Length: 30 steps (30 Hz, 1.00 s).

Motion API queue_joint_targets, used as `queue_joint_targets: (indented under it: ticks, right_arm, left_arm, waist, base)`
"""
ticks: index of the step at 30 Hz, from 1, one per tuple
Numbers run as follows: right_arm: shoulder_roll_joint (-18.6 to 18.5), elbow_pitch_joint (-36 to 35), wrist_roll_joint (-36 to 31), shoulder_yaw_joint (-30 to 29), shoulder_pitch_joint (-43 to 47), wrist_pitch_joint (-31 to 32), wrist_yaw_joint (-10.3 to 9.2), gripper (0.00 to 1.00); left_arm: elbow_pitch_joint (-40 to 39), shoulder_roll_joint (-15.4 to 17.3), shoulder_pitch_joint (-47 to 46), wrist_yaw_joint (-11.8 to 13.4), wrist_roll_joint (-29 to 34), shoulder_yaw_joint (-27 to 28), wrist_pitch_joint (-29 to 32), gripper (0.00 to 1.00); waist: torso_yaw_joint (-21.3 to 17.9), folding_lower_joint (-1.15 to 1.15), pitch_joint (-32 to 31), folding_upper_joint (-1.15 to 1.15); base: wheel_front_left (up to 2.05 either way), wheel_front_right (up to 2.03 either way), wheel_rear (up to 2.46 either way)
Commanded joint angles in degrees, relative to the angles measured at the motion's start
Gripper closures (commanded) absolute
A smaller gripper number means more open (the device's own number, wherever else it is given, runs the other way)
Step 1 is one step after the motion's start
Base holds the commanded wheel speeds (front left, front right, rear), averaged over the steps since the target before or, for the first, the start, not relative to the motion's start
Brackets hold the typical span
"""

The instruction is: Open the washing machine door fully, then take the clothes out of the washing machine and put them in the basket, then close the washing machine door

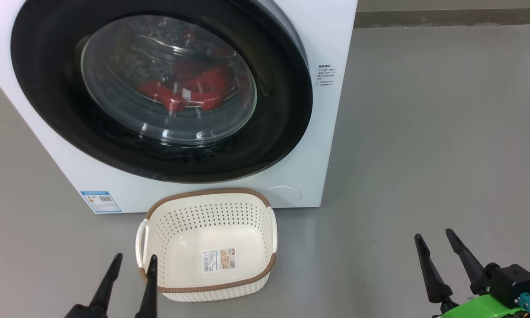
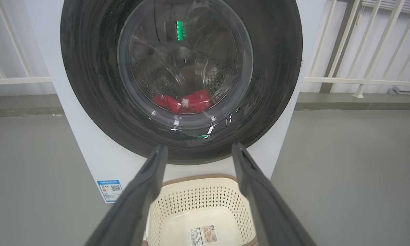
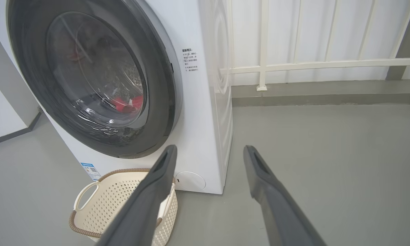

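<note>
door: washing machine door (image 1: pixel 167 161) closed
clothes (image 1: pixel 183 90): in washing machine (image 1: pixel 331 44), behind glass (image 1: pixel 114 66)
basket (image 1: pixel 211 193): floor (image 1: pixel 424 132), just before machine
left gripper (image 1: pixel 134 257): spread wide, nothing held, beside basket
right gripper (image 1: pixel 432 234): spread wide, nothing held

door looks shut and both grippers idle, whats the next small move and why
Probably raise the right gripper toward the right edge of the washing machine door: the door is shut, the clothes lie behind its glass, and that gripper is open, holding nothing.
</note>
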Motion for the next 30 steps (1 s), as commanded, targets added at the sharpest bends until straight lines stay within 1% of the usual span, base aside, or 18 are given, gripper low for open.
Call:
queue_joint_targets:
  ticks: [1,16,30]
  right_arm:
    - [-0.60,-1.76,-1.00,0.78,-0.08,-0.69,-0.06,0.00]
    - [0.15,-2.36,-0.92,-0.53,0.82,-0.69,-0.06,0.00]
    - [0.30,-2.67,-0.88,-0.37,1.16,-0.69,-0.06,0.00]
  left_arm:
    - [-1.17,0.89,-1.44,-0.19,0.98,1.71,-0.70,0.00]
    - [-0.18,0.76,-1.64,-0.19,0.25,2.55,-0.70,0.00]
    - [0.45,0.64,-1.31,-0.19,0.01,2.47,-0.70,0.00]
  waist:
    - [0.02,0.00,0.03,0.00]
    - [0.20,0.00,-0.21,0.00]
    - [0.36,0.00,-0.36,0.00]
  base:
    - [0.00,0.00,0.00]
    - [0.00,0.00,0.00]
    - [0.00,0.00,0.00]
